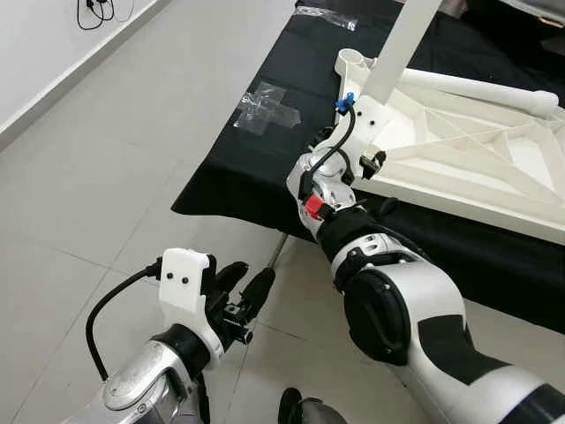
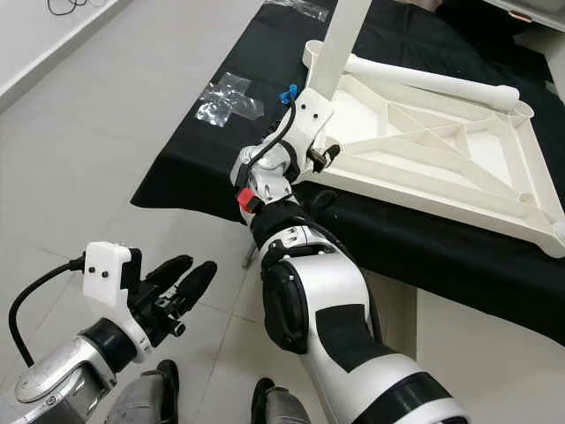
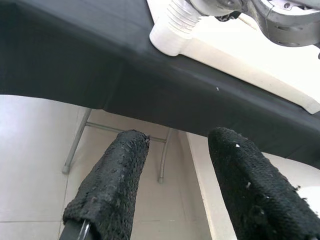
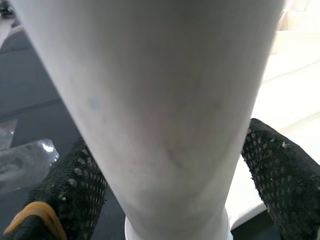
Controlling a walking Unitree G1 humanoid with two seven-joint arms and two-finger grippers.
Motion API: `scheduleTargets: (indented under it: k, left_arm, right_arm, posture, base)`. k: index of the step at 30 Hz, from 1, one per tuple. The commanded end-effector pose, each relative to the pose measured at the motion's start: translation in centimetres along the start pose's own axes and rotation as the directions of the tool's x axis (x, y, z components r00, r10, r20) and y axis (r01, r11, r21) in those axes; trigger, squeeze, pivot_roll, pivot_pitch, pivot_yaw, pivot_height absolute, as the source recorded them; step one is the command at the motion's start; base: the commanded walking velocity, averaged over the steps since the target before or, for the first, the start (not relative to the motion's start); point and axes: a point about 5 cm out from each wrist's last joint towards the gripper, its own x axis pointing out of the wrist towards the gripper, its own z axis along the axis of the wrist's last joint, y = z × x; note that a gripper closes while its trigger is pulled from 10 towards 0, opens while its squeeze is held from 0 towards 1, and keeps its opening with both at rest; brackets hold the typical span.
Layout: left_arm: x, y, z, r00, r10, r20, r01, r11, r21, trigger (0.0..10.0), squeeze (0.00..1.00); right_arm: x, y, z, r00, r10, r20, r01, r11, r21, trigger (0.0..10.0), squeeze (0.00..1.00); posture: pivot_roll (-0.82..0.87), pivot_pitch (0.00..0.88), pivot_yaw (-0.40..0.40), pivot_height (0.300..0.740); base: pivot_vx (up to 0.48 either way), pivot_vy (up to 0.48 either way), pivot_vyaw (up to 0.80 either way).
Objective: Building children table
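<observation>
On the black-draped surface (image 1: 265, 177): white tabletop (image 1: 477, 168) lying upside down, one loose leg (image 1: 481, 88) resting across it.
Corner socket: upright leg (image 1: 397, 44) standing in it.
Right gripper (image 4: 165, 165): fingers (image 4: 75, 185) closed around that upright leg near its base.
Left gripper (image 2: 181, 283): fingers spread apart, holding nothing, beside the table at about table-top height.
Far edge: clear sticky tape (image 1: 265, 108).

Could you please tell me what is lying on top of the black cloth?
An upturned white plastic tabletop, one loose white leg across it, and strips of clear tape. The work surface beneath is covered; metal legs show below.
</observation>
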Motion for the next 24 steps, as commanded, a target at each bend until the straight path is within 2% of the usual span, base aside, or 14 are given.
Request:
scheduleTargets:
  k: [1, 3, 4, 5, 6, 11, 24]
  left_arm:
    - [0.0, 0.0, -0.5, 1.000, -0.006, -0.023, 0.006, 1.000, -0.001, 10.0, 0.00]
    - [0.0, 0.0, -0.5, 1.000, -0.006, -0.024, 0.006, 1.000, 0.001, 10.0, 0.00]
    - [0.1, 0.1, -0.5, 1.000, -0.004, -0.022, 0.004, 1.000, -0.001, 10.0, 0.00]
    - [0.1, 0.1, -0.5, 1.000, -0.004, -0.022, 0.004, 1.000, -0.001, 10.0, 0.00]
    - [0.1, 0.1, -0.5, 1.000, -0.003, -0.021, 0.003, 1.000, -0.002, 10.0, 0.00]
    - [0.2, 0.2, -0.5, 1.000, -0.006, -0.019, 0.006, 1.000, 0.002, 10.0, 0.00]
    - [0.5, 0.5, -0.6, 1.000, -0.007, -0.018, 0.007, 1.000, 0.010, 10.0, 0.00]
  right_arm:
    - [0.0, -0.2, -0.4, 1.000, 0.005, 0.004, -0.005, 1.000, 0.001, 10.0, 1.00]
    - [-0.1, -0.1, -0.5, 1.000, 0.026, 0.002, -0.026, 1.000, 0.010, 10.0, 1.00]
    - [-0.1, -0.1, -0.6, 0.999, 0.038, 0.002, -0.038, 0.999, 0.011, 10.0, 0.21]
    - [-0.1, -0.1, -0.6, 0.999, 0.038, 0.002, -0.038, 0.999, 0.011, 10.0, 0.21]
    - [-0.2, -0.1, -0.6, 0.999, 0.042, 0.005, -0.042, 0.999, 0.009, 10.0, 0.00]
    - [-0.3, -0.3, -1.1, 0.998, 0.058, 0.013, -0.058, 0.998, -0.001, 10.0, 0.00]
    - [-1.0, -0.5, -2.0, 0.980, 0.197, 0.038, -0.196, 0.980, -0.033, 10.0, 0.00]
  posture:
    - [0.20, 0.247, -0.136, 0.740]
    - [0.20, 0.246, -0.136, 0.740]
    - [0.19, 0.243, -0.135, 0.740]
    - [0.19, 0.243, -0.135, 0.740]
    - [0.19, 0.243, -0.135, 0.740]
    - [0.19, 0.237, -0.133, 0.740]
    - [0.18, 0.218, -0.131, 0.740]
  base:
    - [0.000, 0.000, 0.00]
    - [0.000, 0.000, 0.00]
    - [0.000, 0.000, 0.00]
    - [0.000, 0.000, 0.00]
    - [0.000, 0.000, 0.00]
    - [0.000, 0.000, 0.00]
    - [0.000, 0.000, 0.00]
